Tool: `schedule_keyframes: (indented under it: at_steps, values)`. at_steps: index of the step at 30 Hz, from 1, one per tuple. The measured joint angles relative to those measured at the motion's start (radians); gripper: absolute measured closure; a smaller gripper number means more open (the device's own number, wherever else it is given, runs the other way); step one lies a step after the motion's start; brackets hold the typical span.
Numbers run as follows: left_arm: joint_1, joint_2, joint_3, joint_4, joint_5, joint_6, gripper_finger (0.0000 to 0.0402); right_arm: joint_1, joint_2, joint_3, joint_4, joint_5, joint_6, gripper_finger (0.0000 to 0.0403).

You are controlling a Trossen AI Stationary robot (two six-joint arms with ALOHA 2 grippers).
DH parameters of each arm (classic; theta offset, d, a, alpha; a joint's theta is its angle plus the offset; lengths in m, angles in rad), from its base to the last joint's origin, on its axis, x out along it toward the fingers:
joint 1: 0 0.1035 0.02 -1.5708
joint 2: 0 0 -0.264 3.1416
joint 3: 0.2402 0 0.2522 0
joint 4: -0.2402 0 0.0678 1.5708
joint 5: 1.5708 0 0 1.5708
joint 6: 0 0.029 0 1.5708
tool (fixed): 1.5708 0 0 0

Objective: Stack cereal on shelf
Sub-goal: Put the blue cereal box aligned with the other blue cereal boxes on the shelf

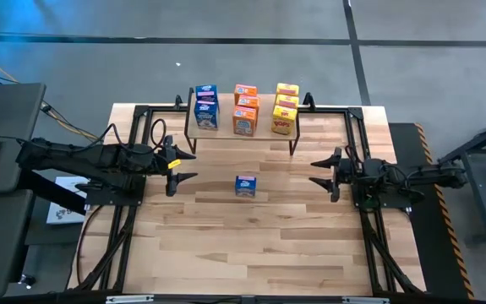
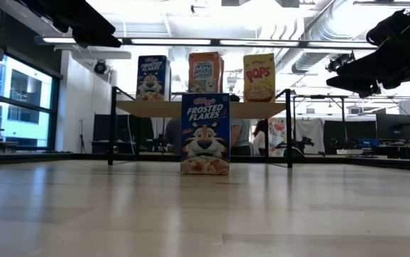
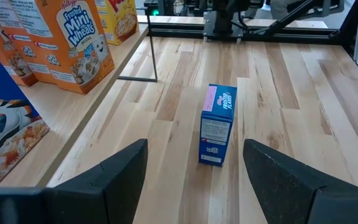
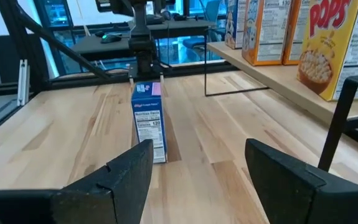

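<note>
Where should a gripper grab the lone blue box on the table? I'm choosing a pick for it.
Judging by its pose, grip the blue box across its two broad faces near the top, coming from above: it stands upright and alone, narrow sides toward both open grippers.

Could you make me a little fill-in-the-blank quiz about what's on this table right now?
1. The cereal box standing alone on the table is ____ in colour.
2. The shelf carries only ____ blue boxes.
3. The left gripper and right gripper both have their fingers ____.

Missing words: blue; two; open
</note>
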Motion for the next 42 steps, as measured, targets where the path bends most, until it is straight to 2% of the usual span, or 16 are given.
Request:
schedule_keyframes:
  at_steps: [8,24,31,42]
  values:
    - [0.0,0.0,0.0,0.0,0.0,0.0,0.0145,0.0,0.018,0.0,0.0,-0.001,0.068,0.0155]
    - [0.0,0.0,0.0,0.0,0.0,0.004,0.0145,0.0,0.018,0.0,-0.001,-0.003,0.044,0.0155]
    - [0.0,0.0,0.0,0.001,0.0,0.251,0.0145,0.0,0.018,0.0,-0.001,-0.004,0.047,0.0155]
    - [0.0,0.0,0.0,0.012,0.003,0.254,0.0145,0.0,0.018,0.0,-0.001,-0.004,0.061,0.0155]
